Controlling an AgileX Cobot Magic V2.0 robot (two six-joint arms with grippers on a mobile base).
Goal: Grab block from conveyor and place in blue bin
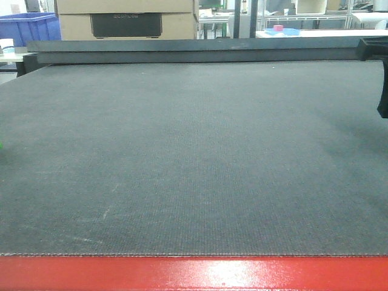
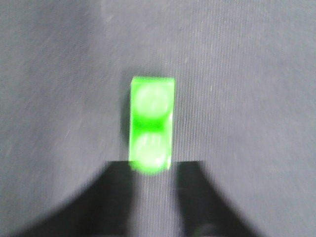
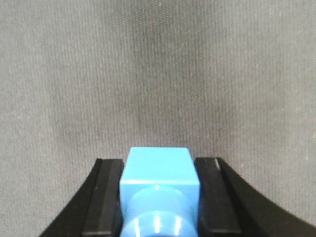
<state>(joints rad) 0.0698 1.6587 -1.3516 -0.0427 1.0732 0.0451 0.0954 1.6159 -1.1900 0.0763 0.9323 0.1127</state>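
Blue bin sits beyond the conveyor's far-left corner. Left gripper: fingers are still above the green block, which lies on the conveyor. Blurred, but not gripped yet. Right gripper is clamped on the blue block, above the conveyor.

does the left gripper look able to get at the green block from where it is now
Probably yes: the green block lies on the conveyor straight ahead of the left gripper, its near end still beyond and below the fingertips, with nothing else in the way. The view is blurred, though.
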